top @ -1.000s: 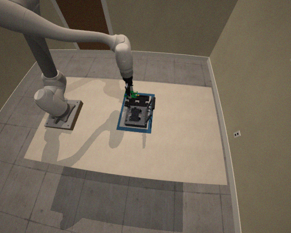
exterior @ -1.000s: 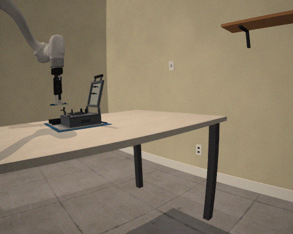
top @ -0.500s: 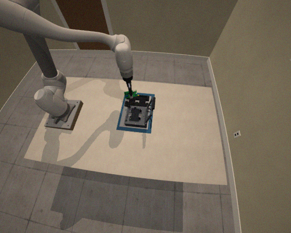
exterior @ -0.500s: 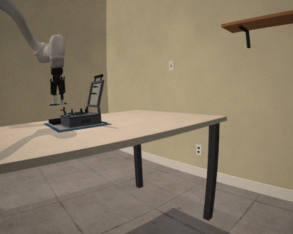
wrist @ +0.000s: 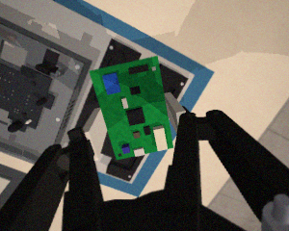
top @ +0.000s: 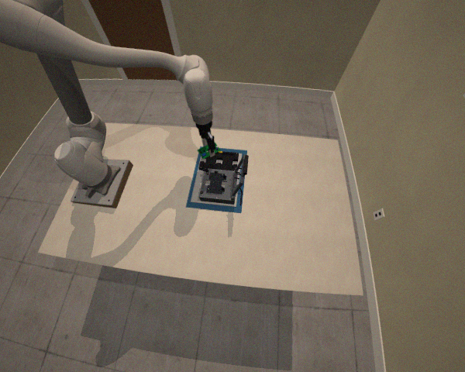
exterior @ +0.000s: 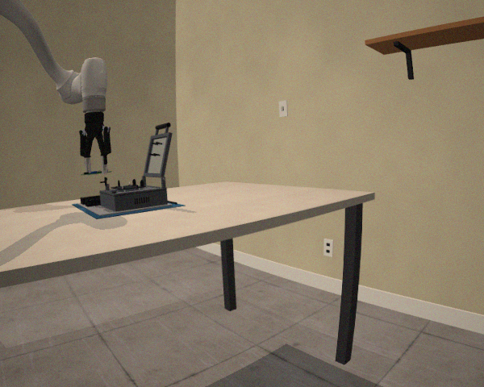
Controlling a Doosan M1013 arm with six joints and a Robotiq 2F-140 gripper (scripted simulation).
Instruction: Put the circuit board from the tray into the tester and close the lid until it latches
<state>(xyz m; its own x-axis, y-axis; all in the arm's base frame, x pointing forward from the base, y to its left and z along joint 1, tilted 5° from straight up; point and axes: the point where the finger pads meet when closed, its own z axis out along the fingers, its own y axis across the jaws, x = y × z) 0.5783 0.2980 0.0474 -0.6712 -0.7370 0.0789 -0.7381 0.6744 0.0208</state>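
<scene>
Circuit board aloft in the tool's grip

The tool (top: 211,153) (exterior: 97,169) (wrist: 135,111), partly open, clasps the green circuit board (top: 207,150) (exterior: 93,172) (wrist: 135,108) by its long edges. In the exterior view's left half, both hang above the table (top: 280,208) (exterior: 234,208) (wrist: 241,72); the tester's lid (exterior: 157,154) stands raised, right of them.

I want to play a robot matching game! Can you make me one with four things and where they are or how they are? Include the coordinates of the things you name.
Things:
1. green circuit board (top: 204,151) (exterior: 93,172) (wrist: 146,103)
2. grey-framed tester lid (exterior: 168,155)
3. brown wooden shelf (exterior: 438,34)
4. black two-finger gripper (top: 212,153) (exterior: 97,169) (wrist: 135,111)

Places or states:
A. on the wall
B. held in the air
C. shut on something flat
D. standing open

Right pairs: 1-B, 2-D, 3-A, 4-C
</scene>
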